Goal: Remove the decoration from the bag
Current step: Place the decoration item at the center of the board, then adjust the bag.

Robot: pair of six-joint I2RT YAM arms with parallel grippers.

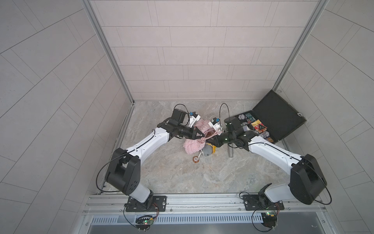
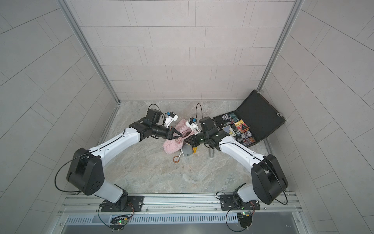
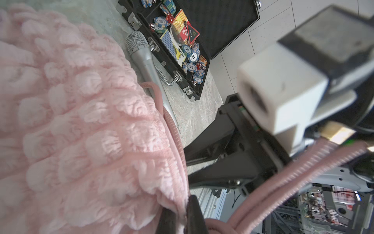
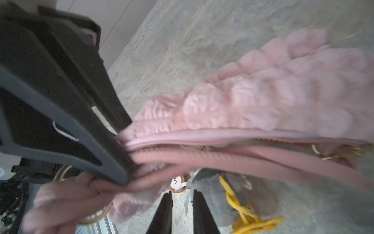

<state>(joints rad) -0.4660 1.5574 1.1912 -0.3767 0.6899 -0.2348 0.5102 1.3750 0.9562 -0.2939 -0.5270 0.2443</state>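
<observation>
- One hand on the bag [image 1: 192,146], mid-counter [image 1: 182,178]: left hand [image 1: 203,136] clamped on its edge by the strap knot [image 1: 202,140].
- Right hand [image 4: 183,210] narrow, empty, over the decoration [image 1: 208,151].
- Step: reaching. Next, you likely pinch its yellow cord [image 4: 236,200].

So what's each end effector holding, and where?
Left end effector pinches the bag at its corner by the cord knot. Right end effector: jaws apart, nothing visibly held.

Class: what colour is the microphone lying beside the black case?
The microphone is silver; the left wrist view shows it best.
</observation>
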